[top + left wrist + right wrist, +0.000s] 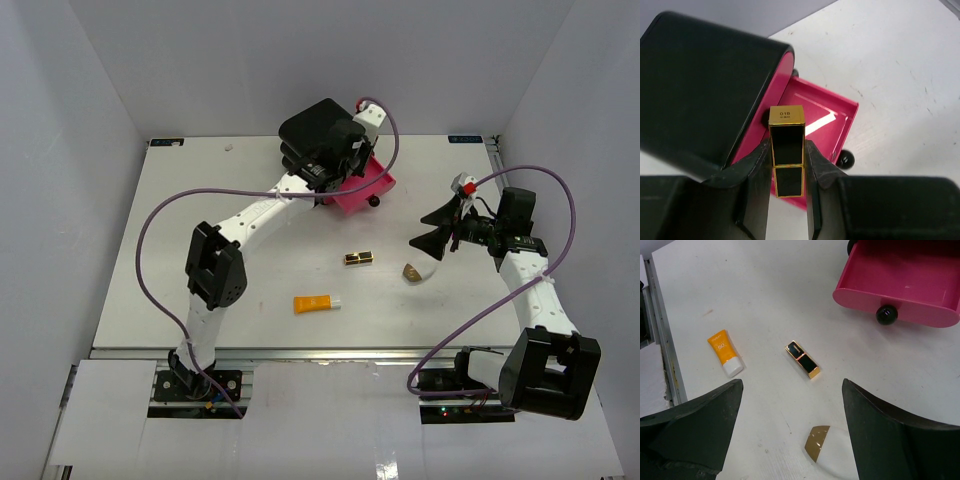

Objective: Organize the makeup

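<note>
Clamping a glossy, square-edged black-and-gold lipstick over the pink plastic drawer near the far edge of the matte white table, the left claw is narrow; right claw gapes wide; second lipstick, soft orange tube and rounded egg piece lie mid-table; plain grey walls.

One black-gold lipstick is held upright in the left claw. A second lipstick lies flat mid-desk. From it, the orange tube lies at seven o'clock and the egg piece at three.

Right wrist view: pink drawer cut off at 12 o'clock edge. At 6 o'clock: egg-shaped piece, white half lost against table.
</note>
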Robot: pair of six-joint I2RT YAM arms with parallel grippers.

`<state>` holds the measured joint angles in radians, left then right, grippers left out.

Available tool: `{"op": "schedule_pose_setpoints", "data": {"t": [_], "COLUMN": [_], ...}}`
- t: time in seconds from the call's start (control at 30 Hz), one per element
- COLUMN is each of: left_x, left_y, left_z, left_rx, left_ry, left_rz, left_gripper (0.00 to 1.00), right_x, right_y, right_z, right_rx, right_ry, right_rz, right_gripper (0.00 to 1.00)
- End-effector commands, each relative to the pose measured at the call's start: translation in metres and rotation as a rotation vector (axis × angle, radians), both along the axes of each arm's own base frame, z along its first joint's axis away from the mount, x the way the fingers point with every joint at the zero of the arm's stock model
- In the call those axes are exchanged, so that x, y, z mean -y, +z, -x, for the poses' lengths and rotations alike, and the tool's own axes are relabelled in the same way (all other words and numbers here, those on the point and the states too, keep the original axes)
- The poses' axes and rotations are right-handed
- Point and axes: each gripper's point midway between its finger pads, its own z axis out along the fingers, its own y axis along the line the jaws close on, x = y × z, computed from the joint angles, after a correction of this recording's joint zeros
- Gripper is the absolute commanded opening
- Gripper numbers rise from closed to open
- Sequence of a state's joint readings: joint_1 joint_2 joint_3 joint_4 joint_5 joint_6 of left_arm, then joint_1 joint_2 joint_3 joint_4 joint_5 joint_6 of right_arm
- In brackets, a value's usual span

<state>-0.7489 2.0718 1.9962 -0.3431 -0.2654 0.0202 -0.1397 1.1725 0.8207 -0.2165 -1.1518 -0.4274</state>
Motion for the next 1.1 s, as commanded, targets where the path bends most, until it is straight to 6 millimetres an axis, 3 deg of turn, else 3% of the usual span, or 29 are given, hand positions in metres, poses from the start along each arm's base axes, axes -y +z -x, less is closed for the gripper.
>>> {"op": "schedule_pose_setpoints", "data": {"t": [0.0,0.17,0.3,0.47,0.63,0.7,0.9,1.0,1.07], "left_x": [0.024,0.038,0.042,0.044,0.047,0.047,0.049,0.056,0.059], "left_y": [-0.014,-0.018,-0.032,-0.054,-0.057,-0.055,-0.048,-0.023,0.008], "left_z": [-0.015,-0.024,-0.028,-0.034,-0.036,-0.037,-0.034,-0.022,-0.007], "left_rx": [0.049,0.072,0.064,0.051,0.052,0.057,0.055,0.066,0.09], "left_ry": [-0.069,-0.073,-0.073,-0.057,-0.053,-0.053,-0.057,-0.085,-0.11], "left_rz": [-0.086,-0.07,-0.075,-0.093,-0.083,-0.077,-0.054,-0.013,0.019], "left_gripper": [0.07,0.08,0.12,0.24,0.45,0.55,0.63,0.63,0.63], "right_x": [0.001,0.003,0.003,0.005,0.006,0.006,0.008,0.008,0.008], "right_y": [0.008,0.007,0.006,0.005,0.006,0.005,0.004,0.005,0.003], "right_z": [0.001,0.001,0.0,-0.001,0.0,-0.001,-0.002,0.0,0.002], "right_rx": [0.04,0.034,0.031,0.027,0.029,0.024,0.025,0.046,0.084], "right_ry": [0.01,0.006,0.006,0.002,-0.001,-0.003,-0.012,-0.008,0.009], "right_rz": [-0.003,-0.007,-0.008,-0.009,-0.01,-0.01,-0.007,0.0,0.015], "right_gripper": [0.87,0.87,0.87,0.87,0.87,0.87,0.87,0.87,0.87]}}
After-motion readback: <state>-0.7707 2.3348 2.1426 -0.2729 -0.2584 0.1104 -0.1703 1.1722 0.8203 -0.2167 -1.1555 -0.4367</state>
